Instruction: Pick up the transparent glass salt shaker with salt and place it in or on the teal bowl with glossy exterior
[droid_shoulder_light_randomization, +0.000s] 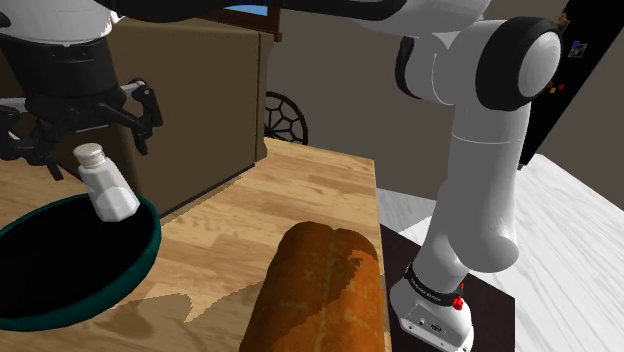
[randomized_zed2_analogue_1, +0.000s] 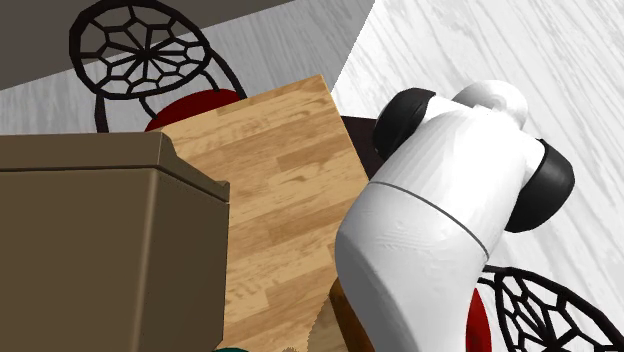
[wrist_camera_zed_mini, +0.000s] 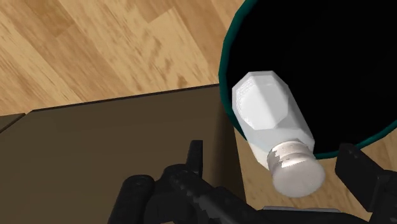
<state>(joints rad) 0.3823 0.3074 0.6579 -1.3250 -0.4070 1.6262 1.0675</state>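
The salt shaker (droid_shoulder_light_randomization: 108, 186), pale with a silver-grey cap, leans tilted with its base inside the teal bowl (droid_shoulder_light_randomization: 150, 252) by its far rim, cap pointing up at the hand. My gripper (droid_shoulder_light_randomization: 85, 128) hovers just above it, open, and its fingers do not touch the shaker. In the wrist view the shaker (wrist_camera_zed_mini: 270, 118) lies between the spread black fingers (wrist_camera_zed_mini: 194, 153) without contact, its body over the bowl's dark inside and across the teal rim (wrist_camera_zed_mini: 224, 70). The bowl stands on the wooden table (droid_shoulder_light_randomization: 250, 200) at the shoulder view's lower left.
A large brown bread loaf (droid_shoulder_light_randomization: 320, 290) lies on the table close to the bowl, toward the stand. A tall brown box (droid_shoulder_light_randomization: 200, 95) stands right behind the bowl and gripper. A dark wire-back chair (randomized_zed2_analogue_1: 150, 50) stands past the table's far end.
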